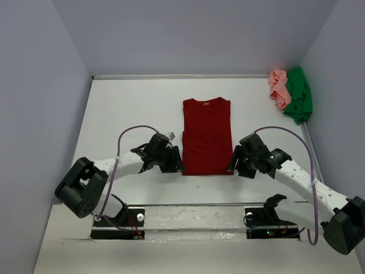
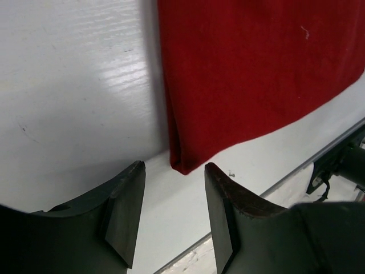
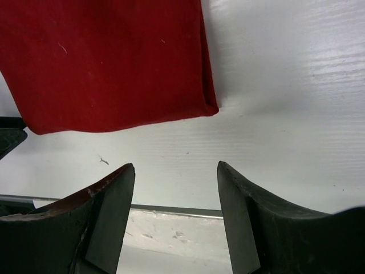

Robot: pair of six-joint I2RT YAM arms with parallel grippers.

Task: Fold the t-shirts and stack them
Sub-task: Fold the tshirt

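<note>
The dark red t-shirt (image 1: 206, 137) lies flat in the middle of the white table (image 1: 131, 108). It is folded into a narrow upright rectangle with its collar at the far end. A small label at the collar is too small to read, and a faint crease crosses the shirt halfway down.

The left gripper (image 1: 174, 160) sits just beside the shirt's near left corner, and the right gripper (image 1: 235, 160) sits just beside its near right corner. From above, the fingertips of both merge with the dark wrist housings, so it is unclear whether either touches the cloth.

The wrist cameras settle more. In each view the two fingers stand spread with only bare table between them. One folded corner of the red shirt lies just ahead of the tips, and the cloth is not pinched. Both views cut off the rest of the shirt. The right fingertips are above the table surface; whether the left ones rest on it cannot be told.

Far to the right of the red shirt, in the back corner, the pale pink t-shirt (image 1: 279, 88) and the bright green t-shirt (image 1: 299, 94) lie crumpled and touching. The pink one is nearer the red shirt. Their bunching hides sleeves and collars.
</note>
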